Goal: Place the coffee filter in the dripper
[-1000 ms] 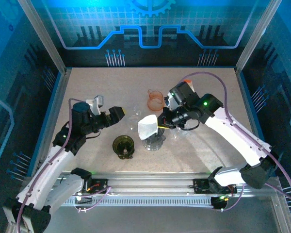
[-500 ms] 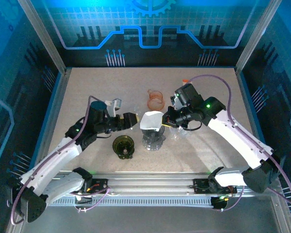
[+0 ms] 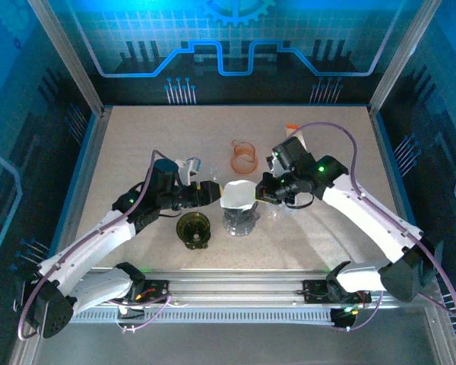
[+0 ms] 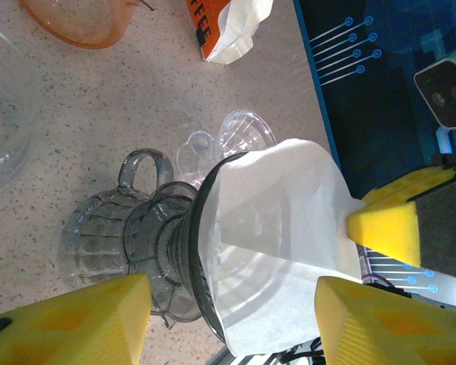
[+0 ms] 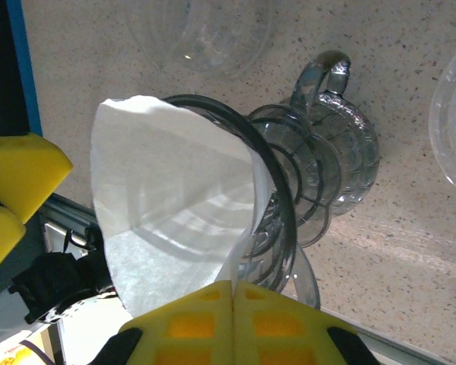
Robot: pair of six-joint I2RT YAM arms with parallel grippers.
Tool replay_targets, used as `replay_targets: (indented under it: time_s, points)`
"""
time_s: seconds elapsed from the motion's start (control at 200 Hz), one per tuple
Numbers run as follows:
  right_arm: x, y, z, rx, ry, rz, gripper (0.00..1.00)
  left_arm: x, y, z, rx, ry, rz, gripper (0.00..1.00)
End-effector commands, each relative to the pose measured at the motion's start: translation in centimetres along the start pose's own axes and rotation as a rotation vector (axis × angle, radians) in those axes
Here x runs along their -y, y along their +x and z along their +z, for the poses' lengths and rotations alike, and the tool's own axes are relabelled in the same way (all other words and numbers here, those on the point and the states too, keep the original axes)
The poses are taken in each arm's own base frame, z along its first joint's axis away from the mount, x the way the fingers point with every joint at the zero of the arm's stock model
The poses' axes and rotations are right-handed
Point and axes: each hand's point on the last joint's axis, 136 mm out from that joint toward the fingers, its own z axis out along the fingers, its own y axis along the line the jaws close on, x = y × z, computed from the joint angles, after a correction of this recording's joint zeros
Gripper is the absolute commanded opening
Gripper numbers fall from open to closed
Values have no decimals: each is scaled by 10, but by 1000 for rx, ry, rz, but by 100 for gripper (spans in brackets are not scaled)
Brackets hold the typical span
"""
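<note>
Currently, the coffee filter (image 4: 277, 228) sits with its lower part inside the rim of the clear dripper (image 4: 156, 236), which stands upright near the centre of the bench (image 3: 137, 144). The upper edge of the paper projects well above the rim. The right end effector (image 5: 233, 304) is closed, its yellow pads pressed together on the edge of the filter at the dripper's right side. The left end effector (image 3: 211, 190) is open, its two pads set apart at the left side of the dripper and filter; whether either pad touches the glass cannot be told. A dark round vessel (image 3: 192, 229) stands just beside the clear dripper, toward the near edge. An orange cup (image 3: 245, 158) stands farther back, apart from both. An orange-and-white packet (image 4: 220, 30) lies on the bench near the cup.
</note>
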Motion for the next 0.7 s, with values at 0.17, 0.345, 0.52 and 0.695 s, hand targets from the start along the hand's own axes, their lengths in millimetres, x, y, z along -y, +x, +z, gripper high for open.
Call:
replay_targets:
  time_s: [0.17, 0.345, 0.52, 0.695]
  points:
    - [3, -1, -13, 82, 4, -75, 41, 3, -2, -2, 6, -15, 22, 59]
    - [-4, -6, -22, 151, -40, -159, 50, 8, -9, -18, 68, -19, 50, 65]
    - [-13, -25, -24, 269, 42, -400, 56, 4, -15, -30, 134, -51, 51, 71]
    - [1, -36, -2, 231, 163, -525, 55, 0, -11, -27, 121, -54, 26, 72]
